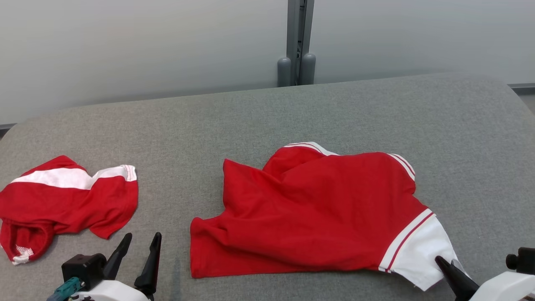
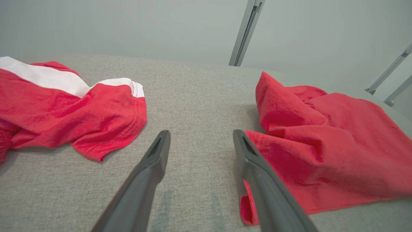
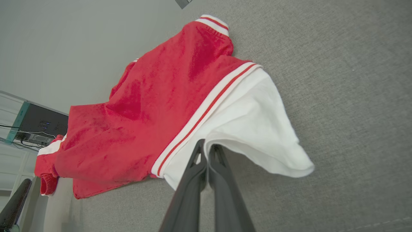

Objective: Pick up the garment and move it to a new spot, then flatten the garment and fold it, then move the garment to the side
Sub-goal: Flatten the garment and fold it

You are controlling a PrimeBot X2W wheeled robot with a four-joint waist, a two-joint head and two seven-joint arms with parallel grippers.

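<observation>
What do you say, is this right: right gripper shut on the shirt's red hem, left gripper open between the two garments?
Not quite. The right gripper is shut on the white part of the shirt, not its red hem; the right wrist view shows it. The left gripper is open between the shirt and the other garment, as you said.

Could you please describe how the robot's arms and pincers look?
The left pincer and right pincer each have two long, dark, tapering fingers on a smooth white shell. A teal connector adjoins the left's black base; the right carries a black knob.
</observation>
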